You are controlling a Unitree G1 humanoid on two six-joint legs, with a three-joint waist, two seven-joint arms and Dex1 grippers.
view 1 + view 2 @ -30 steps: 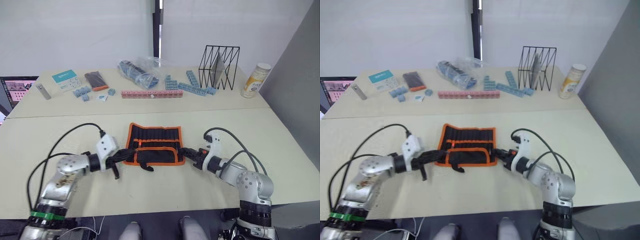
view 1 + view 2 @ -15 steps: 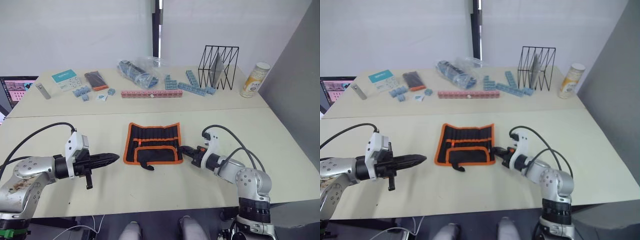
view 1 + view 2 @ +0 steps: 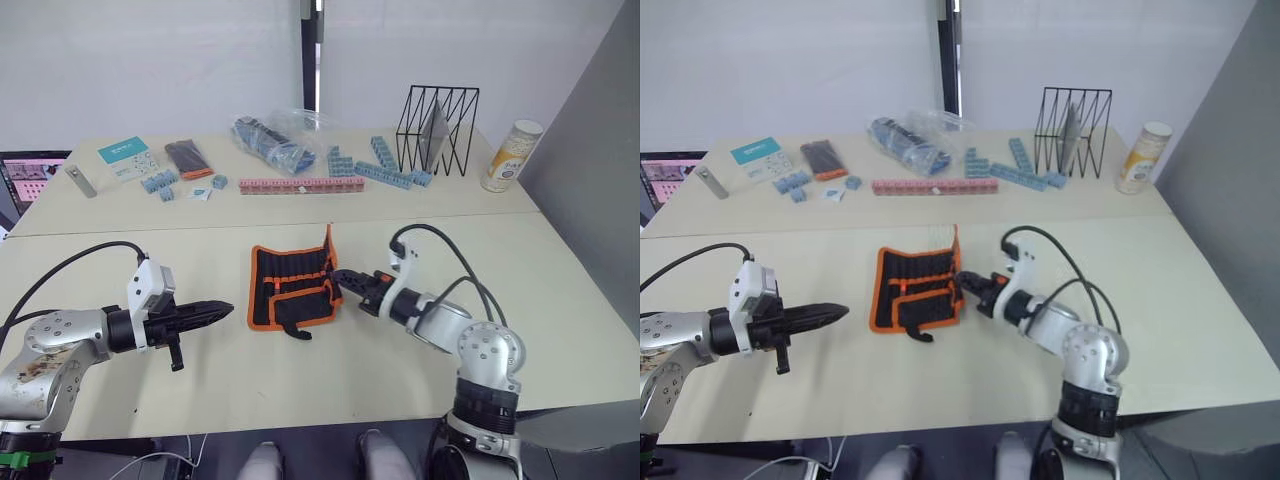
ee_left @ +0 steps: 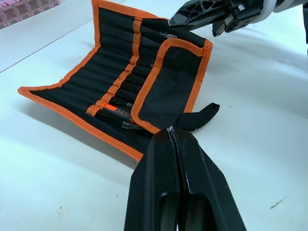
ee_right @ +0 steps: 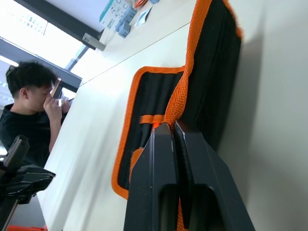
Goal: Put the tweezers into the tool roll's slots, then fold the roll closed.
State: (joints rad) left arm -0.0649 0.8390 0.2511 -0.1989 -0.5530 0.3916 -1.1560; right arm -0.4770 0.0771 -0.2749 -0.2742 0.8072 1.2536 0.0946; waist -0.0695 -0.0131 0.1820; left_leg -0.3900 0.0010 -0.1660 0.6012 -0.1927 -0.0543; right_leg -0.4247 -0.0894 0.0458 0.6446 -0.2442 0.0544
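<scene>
Pale tabletop, tool roll at its middle, its right side lifted.
The right end effector is clenched on the tool roll's orange edging, holding that side raised above the tabletop. The left end effector is clenched on nothing, well apart to the roll's left. Tweezers sit in the slots inside. A wire rack stands at the far side.

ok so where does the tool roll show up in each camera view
Left eye view: tool roll at table centre, its right edge lifted.
Right eye view: centre, just left of the right end effector.
Left wrist view: spread open beyond the fingers.
Right wrist view: orange edge pinched.
Shared landmark: the orange edging.
</scene>
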